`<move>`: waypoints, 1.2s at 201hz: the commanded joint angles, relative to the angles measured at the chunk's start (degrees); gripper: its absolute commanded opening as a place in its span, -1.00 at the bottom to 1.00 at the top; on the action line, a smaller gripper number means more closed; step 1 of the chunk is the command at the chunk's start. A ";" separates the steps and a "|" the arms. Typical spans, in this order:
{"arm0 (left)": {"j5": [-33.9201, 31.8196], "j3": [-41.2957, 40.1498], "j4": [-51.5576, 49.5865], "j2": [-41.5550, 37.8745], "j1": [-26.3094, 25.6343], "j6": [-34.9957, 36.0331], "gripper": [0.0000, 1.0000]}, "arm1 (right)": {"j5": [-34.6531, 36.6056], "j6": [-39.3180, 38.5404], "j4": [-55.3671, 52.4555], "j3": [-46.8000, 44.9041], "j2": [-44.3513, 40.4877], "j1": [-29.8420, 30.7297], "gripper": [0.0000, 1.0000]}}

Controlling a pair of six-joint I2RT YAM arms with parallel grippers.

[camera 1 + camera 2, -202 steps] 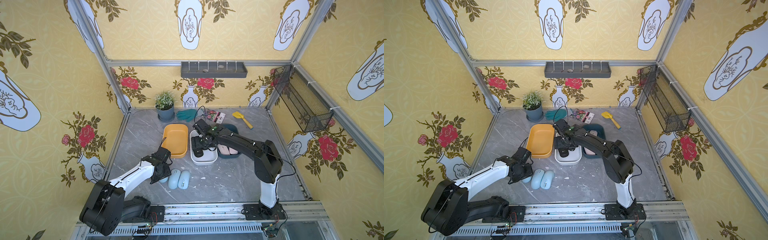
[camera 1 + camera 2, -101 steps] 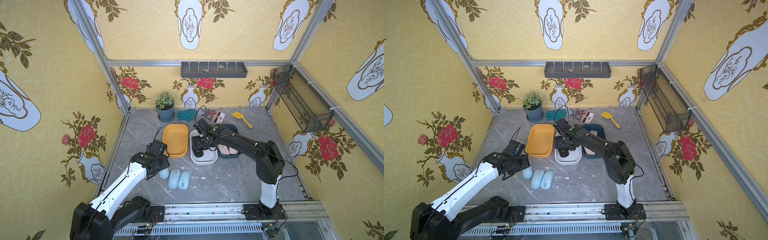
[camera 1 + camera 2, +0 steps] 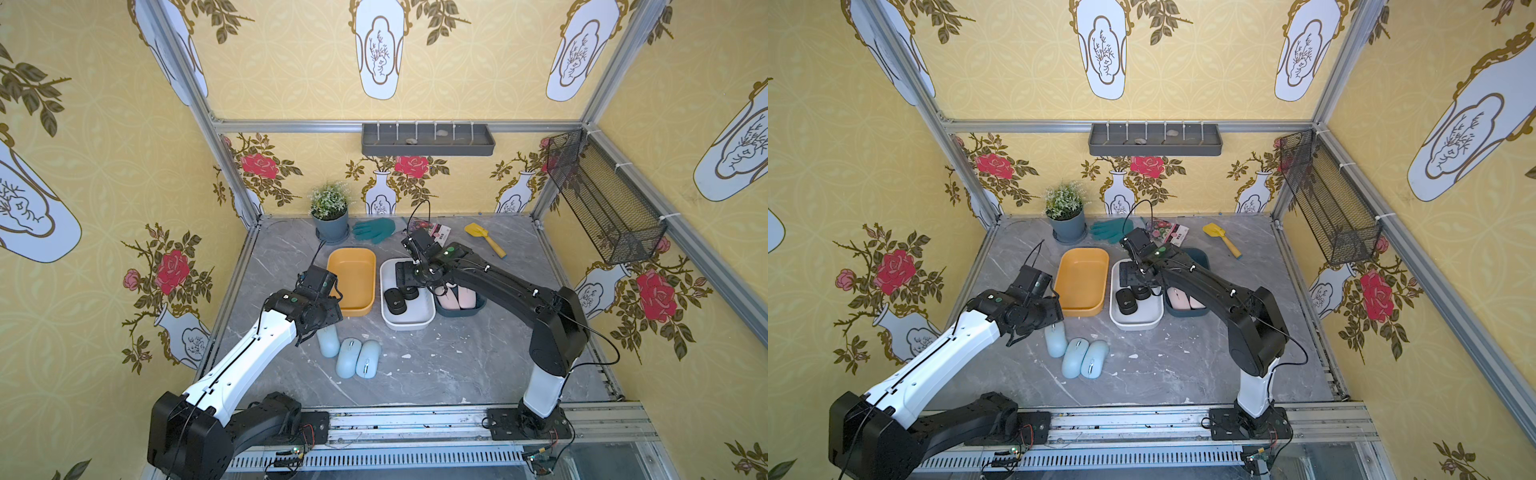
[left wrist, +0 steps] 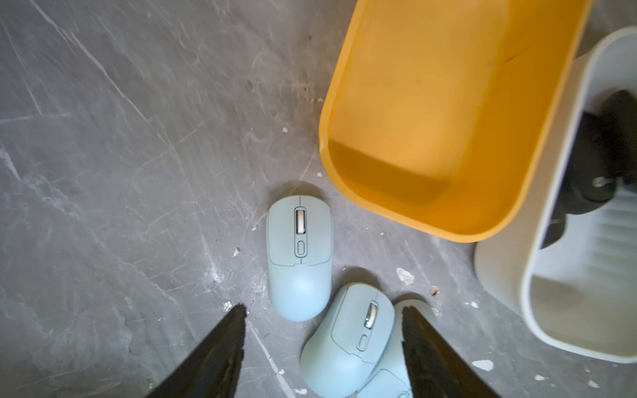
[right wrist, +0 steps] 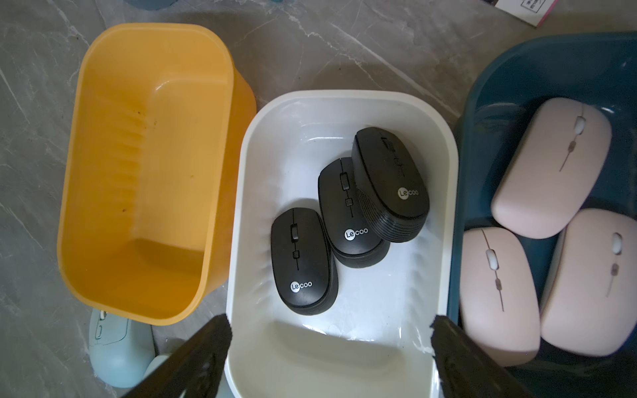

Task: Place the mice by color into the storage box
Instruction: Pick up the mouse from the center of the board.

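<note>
Down on the grey marble table (image 3: pixel 436 365), three light blue mice (image 3: pixel 348 357) lie side by side just in front of the empty yellow bin (image 3: pixel 353 274). The one nearest that bin (image 4: pixel 299 258) touches its neighbour (image 4: pixel 351 341) at the rear end. The left gripper (image 4: pixel 324 310) hovers above them with its fingers (image 4: pixel 224 344) parted and nothing between them. Beside the yellow bin, the white bin (image 5: pixel 344 361) holds three black mice (image 5: pixel 300 262); one (image 5: pixel 389 179) leans tilted on another (image 5: pixel 348 213). Next along, the dark teal bin (image 5: pixel 499 69) holds three pale pink mice (image 5: pixel 551 165), pressed together. The right gripper (image 5: pixel 330 322) hangs over the white bin, its jaws spread wide and empty.
</note>
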 commanded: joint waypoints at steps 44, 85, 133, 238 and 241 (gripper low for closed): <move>3.14 -8.59 7.46 4.25 0.03 -1.01 0.68 | -0.09 -0.56 0.11 -0.72 0.45 -0.04 0.86; 3.77 -12.70 12.93 7.00 1.82 -1.90 0.61 | 0.00 -0.47 0.02 -0.84 0.89 -0.03 0.86; 3.54 -14.97 17.33 8.82 3.57 -1.73 0.61 | -0.08 -0.36 -0.51 -0.49 2.38 -0.08 0.86; 4.47 -14.16 16.17 9.14 4.18 -0.85 0.21 | -0.53 0.15 -1.39 1.36 4.31 0.06 0.85; 4.56 -14.06 15.84 8.94 4.24 -0.85 0.21 | -0.55 0.09 -1.31 1.36 4.39 0.11 0.85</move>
